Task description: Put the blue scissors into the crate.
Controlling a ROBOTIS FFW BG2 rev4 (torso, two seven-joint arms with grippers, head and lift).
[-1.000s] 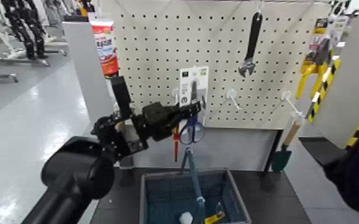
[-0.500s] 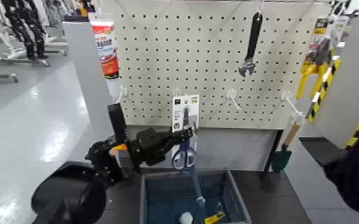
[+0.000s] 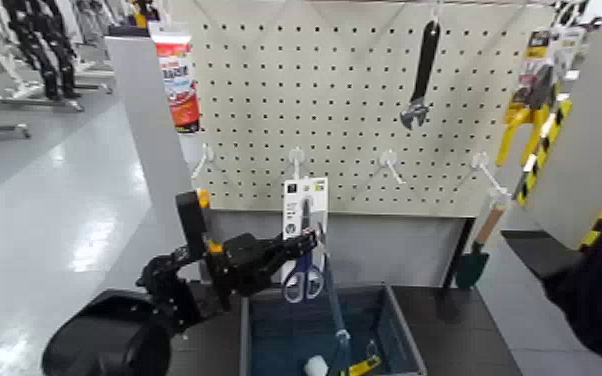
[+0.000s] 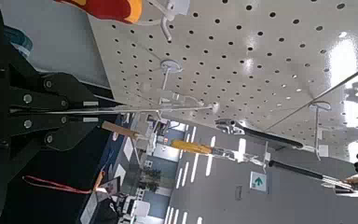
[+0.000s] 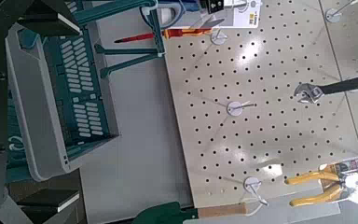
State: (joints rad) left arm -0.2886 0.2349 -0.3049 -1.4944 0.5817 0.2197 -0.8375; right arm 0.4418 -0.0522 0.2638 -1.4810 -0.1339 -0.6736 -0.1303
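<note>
The left end effector (image 3: 310, 240) is closed on the card of the blue-handled scissors (image 3: 304, 282), which hang upright in front of the pegboard (image 3: 355, 110), above the grey-blue crate (image 3: 330, 330). The right end effector (image 5: 51, 112) is open and grips nothing.

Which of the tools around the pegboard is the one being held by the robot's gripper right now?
The blue-handled scissors on the white card, held by the left gripper; the wrench hangs higher, no gripper near it.
</note>
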